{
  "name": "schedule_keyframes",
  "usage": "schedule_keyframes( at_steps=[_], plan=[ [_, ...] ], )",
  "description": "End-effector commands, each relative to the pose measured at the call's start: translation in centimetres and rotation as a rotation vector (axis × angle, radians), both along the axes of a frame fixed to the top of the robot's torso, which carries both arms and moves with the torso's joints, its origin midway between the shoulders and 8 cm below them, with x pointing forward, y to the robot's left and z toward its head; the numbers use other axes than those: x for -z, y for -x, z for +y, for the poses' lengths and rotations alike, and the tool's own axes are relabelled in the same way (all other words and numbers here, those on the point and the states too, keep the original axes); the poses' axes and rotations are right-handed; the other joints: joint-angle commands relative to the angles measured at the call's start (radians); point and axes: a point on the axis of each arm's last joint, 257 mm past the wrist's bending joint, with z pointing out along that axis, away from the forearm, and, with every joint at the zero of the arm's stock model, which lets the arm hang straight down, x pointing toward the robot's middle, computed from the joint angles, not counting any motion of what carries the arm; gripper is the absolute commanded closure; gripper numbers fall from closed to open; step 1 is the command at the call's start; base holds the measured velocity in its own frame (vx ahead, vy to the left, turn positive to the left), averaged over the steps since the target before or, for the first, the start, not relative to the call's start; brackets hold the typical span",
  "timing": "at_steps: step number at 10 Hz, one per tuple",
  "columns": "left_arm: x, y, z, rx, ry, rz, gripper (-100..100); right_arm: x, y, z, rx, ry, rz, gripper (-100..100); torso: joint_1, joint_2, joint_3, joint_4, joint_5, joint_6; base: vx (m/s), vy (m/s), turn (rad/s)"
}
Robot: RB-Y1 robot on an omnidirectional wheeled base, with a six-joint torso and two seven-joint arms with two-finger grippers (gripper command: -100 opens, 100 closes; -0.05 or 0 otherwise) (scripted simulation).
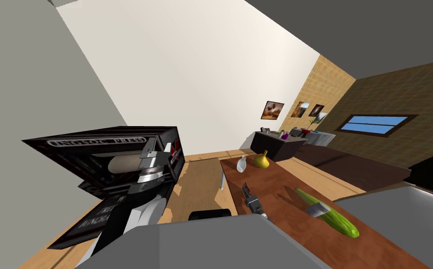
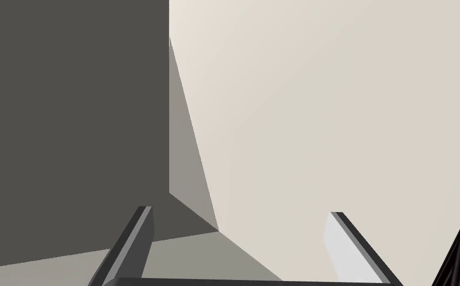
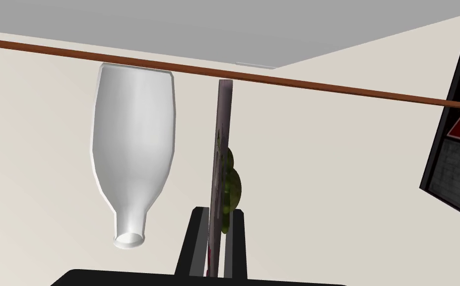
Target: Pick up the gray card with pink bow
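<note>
right now your right gripper (image 3: 217,213) is clenched on the grey card (image 3: 222,124): the two thin fingers (image 3: 193,243) press its flat faces. in the right wrist view you see the card edge-on, a thin stiff sheet with a mottled grey edge and a trace of pink low down between the fingers. its long axis runs straight out along the fingers, and its far end meets the line of the brown table edge (image 3: 323,87); you cannot tell whether it touches there.

just beside the card stands a white bottle (image 3: 133,149), smooth, round-shouldered, narrow-necked, its mouth open; what is in it you cannot tell. on the card's face a lumpy yellow-green decoration sticks out. from the head view, bottle (image 1: 241,164) and gourd (image 1: 261,160) sit near each other at the far end of the brown wooden table (image 1: 280,187), and a long green cucumber (image 1: 332,215) lies well apart from them, nearer you.

your left gripper (image 2: 243,248) is raised to your left beside a big black book (image 1: 108,154) lettered "ingsoc press", its jaws spread wide, nothing between them.
</note>
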Motion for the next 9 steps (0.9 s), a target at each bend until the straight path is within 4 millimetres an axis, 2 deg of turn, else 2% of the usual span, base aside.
schedule_keyframes(
  at_steps=[1, 2, 3, 4, 5, 7, 8, 9],
  plan=[
    [0.0, 0.0, 0.0, 0.0, 0.0, 0.0, 0, 0.5, 0.5, -0.9, 0.022, -0.002, 0.016, 100, 0.0, 0.0, 0.0, 0.0, 0.0, 0.0, -0.077, 0.037, 0.146],
    [0.0, 0.0, 0.0, 0.0, 0.0, 0.0, 0, -0.6, -0.6, -2.8, 0.05, 0.001, -0.017, 100, 0.0, 0.001, 0.0, -0.001, 0.0, 0.001, -0.106, 0.038, 0.249],
    [0.0, 0.0, 0.0, 0.0, 0.0, 0.0, 0, 0.5, 0.3, -3.0, 0.061, -0.004, 0.015, 100, -0.001, 0.003, 0.001, 0.0, 0.0, 0.0, -0.078, 0.037, 0.133],
    [0.0, 0.0, 0.0, 0.0, 0.0, 0.0, 0, -0.5, -0.7, -5.0, 0.092, -0.003, -0.014, 100, -0.001, 0.002, 0.001, -0.001, 0.0, 0.001, -0.103, 0.058, 0.247],
    [0.0, 0.0, 0.0, 0.0, 0.0, 0.0, 0, -0.3, -0.6, -6.9, 0.133, -0.011, -0.008, 100, -0.001, 0.002, 0.001, 0.0, -0.001, -0.001, -0.149, 0.104, 0.387],
    [0.0, 0.0, 0.0, 0.0, 0.0, 0.0, 0, 0.2, 0.0, -7.1, 0.143, -0.014, 0.009, 100, 0.001, 0.004, 0.002, 0.0, -0.001, 0.0, -0.067, 0.059, 0.042],
    [0.0, 0.0, 0.0, 0.0, 0.0, 0.0, 0, -0.9, -0.9, -8.9, 0.176, -0.017, -0.023, 100, -0.003, 0.0, 0.0, -0.001, -0.002, 0.0, -0.056, 0.043, 0.256],
    [0.0, 0.0, 0.0, 0.0, 0.0, 0.0, 0, -1.2, -1.2, -8.9, 0.172, -0.016, -0.032, 100, -0.003, 0.0, 0.0, 0.0, -0.002, -0.002, -0.058, 0.035, 0.152]
  ],
)
